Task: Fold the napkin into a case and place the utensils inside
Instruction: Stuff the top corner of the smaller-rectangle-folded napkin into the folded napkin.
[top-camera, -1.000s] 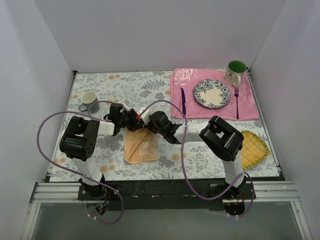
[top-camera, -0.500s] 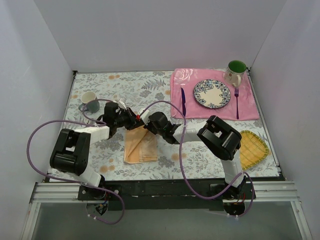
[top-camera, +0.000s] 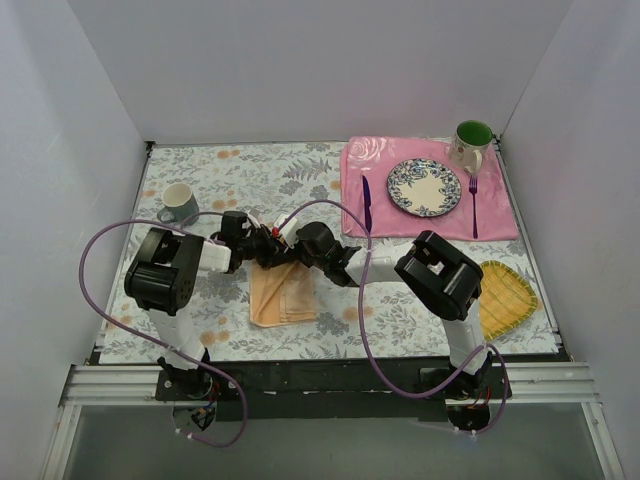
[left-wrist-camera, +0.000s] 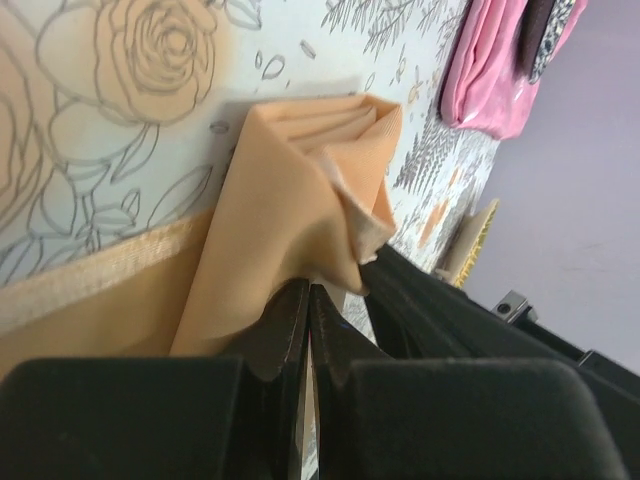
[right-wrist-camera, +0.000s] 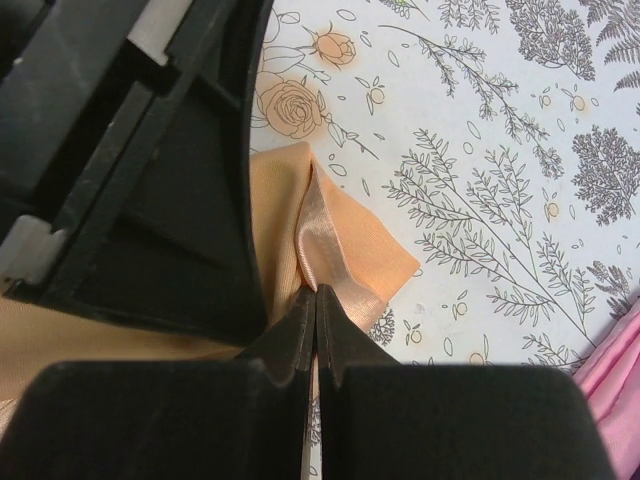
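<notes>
Peach cloth is lying folded on the table (top-camera: 410, 325), near the middle of its near edge. This is the napkin (top-camera: 282, 298), a short rectangle, with its far edge bunching up where the two grippers are meeting.

Against half a second ago, the left arm (top-camera: 160, 275) is now standing with its elbow higher and closer in. The left gripper (top-camera: 268, 250) is sitting a touch nearer the right gripper (top-camera: 292, 250). The napkin is lying much as it was.

The knife (top-camera: 367, 203) and fork (top-camera: 473, 205) are resting on the pink placemat (top-camera: 495, 220) at the far right corner, on either side of a patterned plate (top-camera: 424, 187) and well apart from the napkin. A green-lined mug (top-camera: 471, 145) is standing at the placemat's far edge, a grey mug (top-camera: 178, 203) near the left edge and a yellow mat (top-camera: 505, 297) by the right edge.

From above, the grippers are covering the napkin's far edge. In the wrist views, the left gripper is pressing its fingers fully together on a raised fold of the napkin. The right gripper is likewise pinching a hemmed corner, with no gap showing between its jaws.
</notes>
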